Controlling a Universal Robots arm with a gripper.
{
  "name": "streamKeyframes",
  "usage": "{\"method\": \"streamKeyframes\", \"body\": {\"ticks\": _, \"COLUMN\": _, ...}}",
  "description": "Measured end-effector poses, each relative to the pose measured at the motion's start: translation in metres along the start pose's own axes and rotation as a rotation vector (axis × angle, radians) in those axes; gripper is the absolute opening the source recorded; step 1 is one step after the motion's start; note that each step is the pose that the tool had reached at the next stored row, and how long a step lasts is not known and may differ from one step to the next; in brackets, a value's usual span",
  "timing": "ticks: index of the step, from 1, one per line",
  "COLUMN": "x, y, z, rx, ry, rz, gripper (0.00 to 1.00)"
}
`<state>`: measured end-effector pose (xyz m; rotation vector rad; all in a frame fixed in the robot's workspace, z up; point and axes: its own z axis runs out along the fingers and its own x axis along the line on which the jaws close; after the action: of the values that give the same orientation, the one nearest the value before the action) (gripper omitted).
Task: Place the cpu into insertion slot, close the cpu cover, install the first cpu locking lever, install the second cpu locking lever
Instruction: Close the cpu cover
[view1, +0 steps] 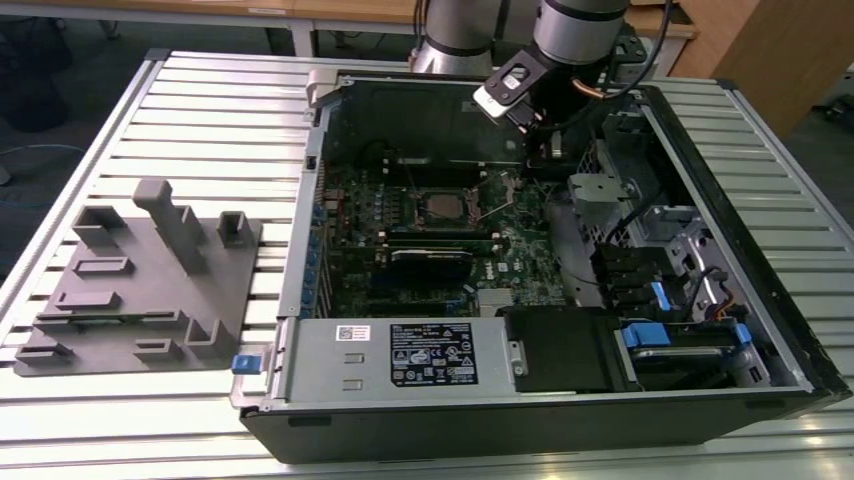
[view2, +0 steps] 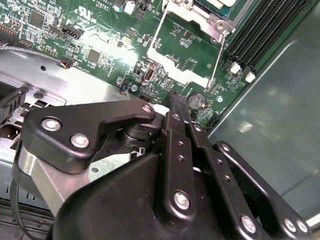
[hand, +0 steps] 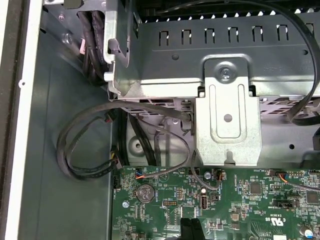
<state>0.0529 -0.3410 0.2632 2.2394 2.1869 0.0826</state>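
Here, an open computer case (view1: 694, 300) lies on a slatted metal table (view1: 200, 110), and a grey fixture block (view1: 134, 270) rests on the table toward the exterior view's left. The arm (view1: 574, 30) reaches down into the case from its far edge. The pincer (view1: 539, 150) hangs low over the green motherboard (view1: 521, 265), near the insertion slot (view1: 441, 207) but apart from it, on the exterior view's right of the slot. The cpu (view1: 438, 208) sits in that slot, its dull grey top showing inside a silvery frame. In the second wrist view a corner of the cpu cover (view2: 220, 20) appears to lie flat over the socket. Two thin wire locking levers (view2: 156, 35) run out along its sides, but whether they are hooked down I cannot tell. The pincer's fingers (view2: 175, 107) are drawn together with nothing visible between them. Their ends sit above the board close to a round coin battery (view2: 196, 100), with the long black memory slots (view2: 265, 25) beyond the socket. In the first wrist view the dark fingertips (hand: 187, 230) show at the board's edge, facing a folded metal bracket (hand: 227, 120) and loops of black cables (hand: 80, 150) along the case wall.
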Motion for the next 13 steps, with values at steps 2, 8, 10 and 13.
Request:
{"method": "streamKeyframes", "body": {"ticks": 2, "x": 0.0000, "y": 0.0000, "z": 0.0011, "rx": 0.0000, "ry": 0.0000, "rz": 0.000, "gripper": 0.11}}
{"method": "streamKeyframes", "body": {"ticks": 8, "x": -0.0002, "y": -0.0004, "z": 0.0089, "rx": 0.0000, "ry": 0.0000, "rz": 0.000, "gripper": 0.11}}
{"method": "streamKeyframes", "body": {"ticks": 10, "x": -0.0003, "y": -0.0002, "z": 0.0114, "rx": 0.0000, "ry": 0.0001, "rz": 0.000, "gripper": 0.11}}
{"method": "streamKeyframes", "body": {"ticks": 13, "x": -0.0003, "y": 0.0003, "z": 0.0138, "rx": 0.0008, "ry": 0.0000, "rz": 0.000, "gripper": 0.11}}
